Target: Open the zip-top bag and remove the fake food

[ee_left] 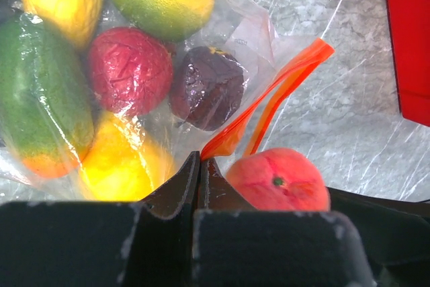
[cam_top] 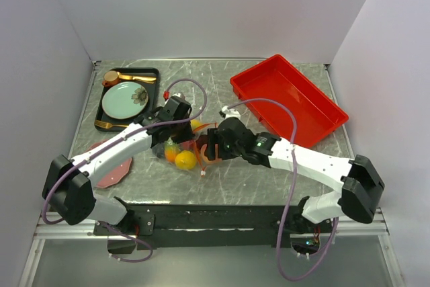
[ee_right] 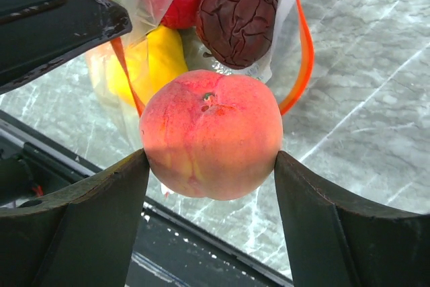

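Now, on the grey marbled tabletop (cam_top: 259, 181) within white walls (cam_top: 201, 5), our right gripper (ee_right: 211, 166) clamps a peach-coloured plastic fruit (ee_right: 211, 132) just outside the clear plastic zip-top bag (ee_left: 248, 38); our left gripper (ee_left: 199, 166) pinches its edge

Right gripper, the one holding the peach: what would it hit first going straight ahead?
Probably the zip-top bag, near the dark purple fruit inside its mouth; the held peach would touch first. Depth is unclear.
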### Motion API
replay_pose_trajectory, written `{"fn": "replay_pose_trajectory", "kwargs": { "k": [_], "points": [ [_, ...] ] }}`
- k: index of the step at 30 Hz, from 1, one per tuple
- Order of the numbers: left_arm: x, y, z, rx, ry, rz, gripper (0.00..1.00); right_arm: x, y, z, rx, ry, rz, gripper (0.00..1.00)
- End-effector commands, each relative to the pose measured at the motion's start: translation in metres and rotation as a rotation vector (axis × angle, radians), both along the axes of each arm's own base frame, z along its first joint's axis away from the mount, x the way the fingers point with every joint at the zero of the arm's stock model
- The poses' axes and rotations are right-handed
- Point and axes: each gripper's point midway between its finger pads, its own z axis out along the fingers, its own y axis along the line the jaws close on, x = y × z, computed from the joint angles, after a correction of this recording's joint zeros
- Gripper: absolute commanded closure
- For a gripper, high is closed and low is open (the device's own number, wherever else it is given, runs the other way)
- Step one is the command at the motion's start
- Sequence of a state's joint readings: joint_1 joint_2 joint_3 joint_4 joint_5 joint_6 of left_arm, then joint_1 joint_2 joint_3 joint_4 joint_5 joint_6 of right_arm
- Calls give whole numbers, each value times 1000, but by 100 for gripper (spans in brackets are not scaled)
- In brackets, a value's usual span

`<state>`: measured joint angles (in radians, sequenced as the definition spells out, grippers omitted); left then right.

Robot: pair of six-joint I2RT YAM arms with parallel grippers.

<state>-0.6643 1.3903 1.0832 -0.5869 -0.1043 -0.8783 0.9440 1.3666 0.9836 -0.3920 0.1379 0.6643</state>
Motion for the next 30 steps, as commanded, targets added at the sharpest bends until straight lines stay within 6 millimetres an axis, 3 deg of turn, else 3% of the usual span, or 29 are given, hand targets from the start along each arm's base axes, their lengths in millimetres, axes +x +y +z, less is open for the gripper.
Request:
{"fn": "replay_pose_trajectory", "kwargs": {
  "k": [1, 5, 9, 10, 11, 13, 14, 15, 16, 18, 19, 21, 22, 23, 24, 25, 28, 30],
  "points": [
    [5, -5, 13, -48, -39, 0, 99, 11, -11, 39, 68, -36, -60, 63],
    [5, -4, 13, -44, -41, -1, 99, 24, -32, 59, 109, -37, -113, 63],
    [4, -7, 15, -52, -38, -20, 99, 64, -65, 84, 121, -82, -210, 61],
    [4, -7, 16, -54, -40, -22, 99, 85, -86, 88, 113, -90, -285, 60],
    [4, -7, 17, -55, -37, -25, 99, 99, -95, 84, 87, -80, -322, 59],
    [3, -9, 20, -62, -39, -38, 99, 135, -131, 98, 67, -117, -445, 57],
    [2, -9, 20, -63, -38, -44, 99, 149, -142, 89, 47, -95, -487, 57],
    [1, -10, 20, -65, -38, -48, 99, 164, -151, 98, 64, -112, -529, 57],
    [0, -11, 21, -70, -34, -57, 99, 182, -172, 86, 44, -91, -603, 56],
    [-2, -13, 21, -80, -32, -67, 99, 202, -187, 90, 58, -93, -672, 53],
    [-3, -14, 23, -89, -35, -70, 99, 215, -200, 75, 29, -66, -712, 52],
    [-3, -15, 24, -103, -40, -72, 99, 233, -206, 77, 21, -75, -732, 45],
    [-3, -16, 26, -110, -45, -73, 99, 242, -208, 61, -5, -50, -735, 41],
    [-3, -16, 26, -111, -48, -72, 99, 246, -214, 55, -22, -28, -748, 33],
    [-2, -16, 27, -114, -52, -74, 99, 257, -214, 64, -9, -43, -750, 27],
    [-2, -17, 28, -114, -53, -75, 99, 263, -215, 52, -23, -16, -744, 15],
    [-2, -19, 29, -121, -51, -91, 99, 270, -218, 62, -34, -16, -743, 4],
    [-3, -20, 28, -121, -47, -96, 99, 262, -217, 66, -31, -14, -731, 2]
  ]
}}
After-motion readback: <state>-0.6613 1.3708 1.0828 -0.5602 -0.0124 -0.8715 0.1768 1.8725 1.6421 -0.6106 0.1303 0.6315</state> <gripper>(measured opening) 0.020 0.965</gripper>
